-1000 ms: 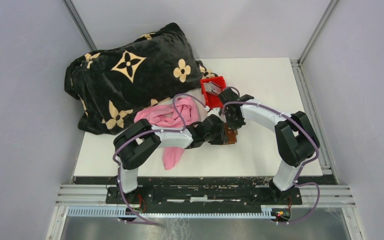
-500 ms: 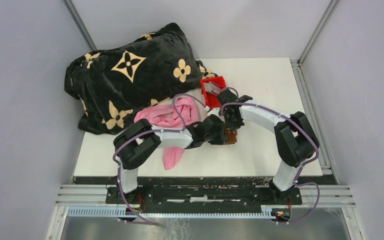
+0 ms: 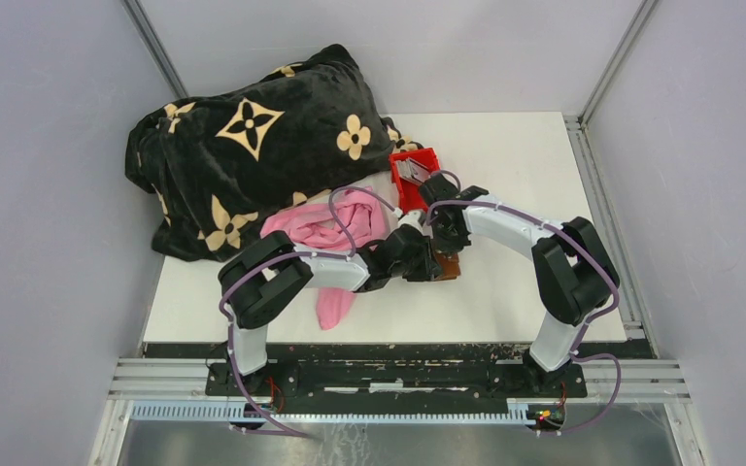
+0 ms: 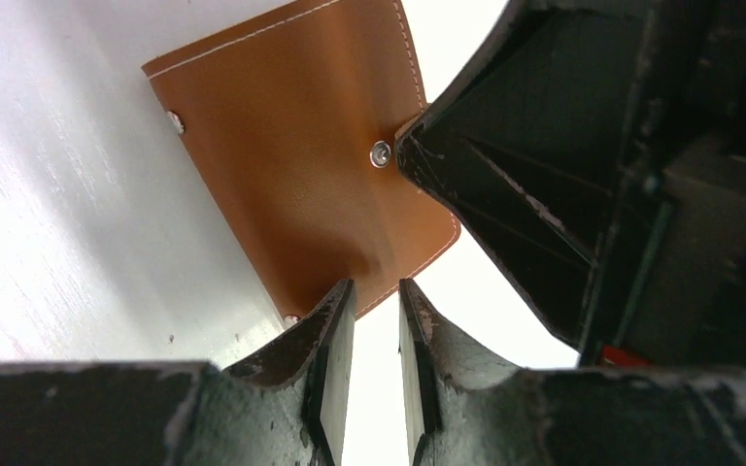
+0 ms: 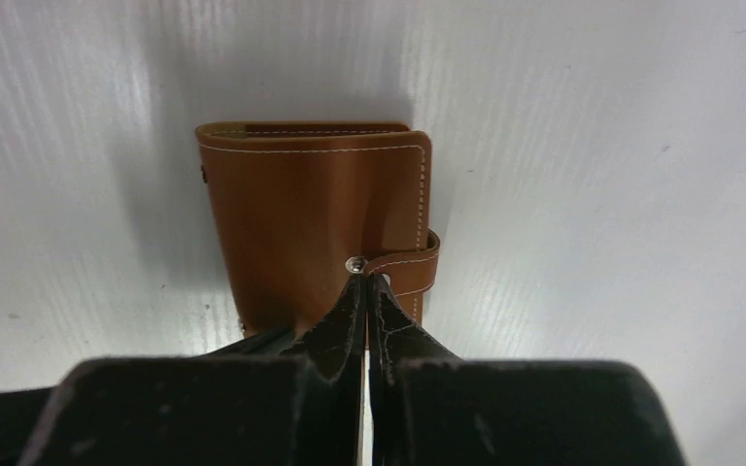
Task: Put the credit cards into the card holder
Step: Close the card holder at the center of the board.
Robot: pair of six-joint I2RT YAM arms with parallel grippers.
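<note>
Right wrist view: card holder (image 5: pixel 311 214) lengthwise away, strap (image 5: pixel 418 264) rightward; right pincer (image 5: pixel 366 291) clenched (left pincer (image 4: pixel 376 291): hold unclear).

Top external camera high above and behind the arm bases (image 3: pixel 251 364), looking down across the whole table (image 3: pixel 544 175), left wrist camera very close, slanting down from the left, right wrist camera very close, facing almost straight down, all three sharing the card holder (image 3: pixel 450 267) mid-table.

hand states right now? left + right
Left hand: slightly open, tips at the card holder edge, no clear grip.
Right hand: closed, tips at the snap.
</note>
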